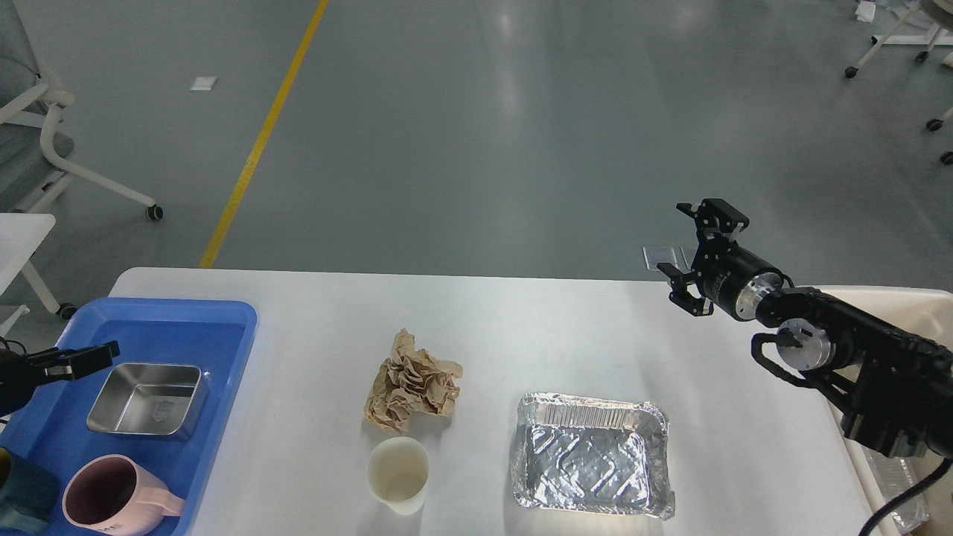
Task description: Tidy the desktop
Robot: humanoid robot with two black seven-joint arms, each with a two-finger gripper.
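Right gripper point(696, 257) hung with fingers spread, empty, over the desktop's point(521, 327) far edge. Crumpled paper point(412, 382), paper cup point(398, 473) and foil tray point(592, 454) lay nearer me, probably awaiting clearing. Left gripper point(93, 356) over blue tray point(223, 327); closure unclear.

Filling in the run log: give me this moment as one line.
left pincer: over blue tray | right pincer: open, raised, empty | desktop: crumpled paper, paper cup, foil tray
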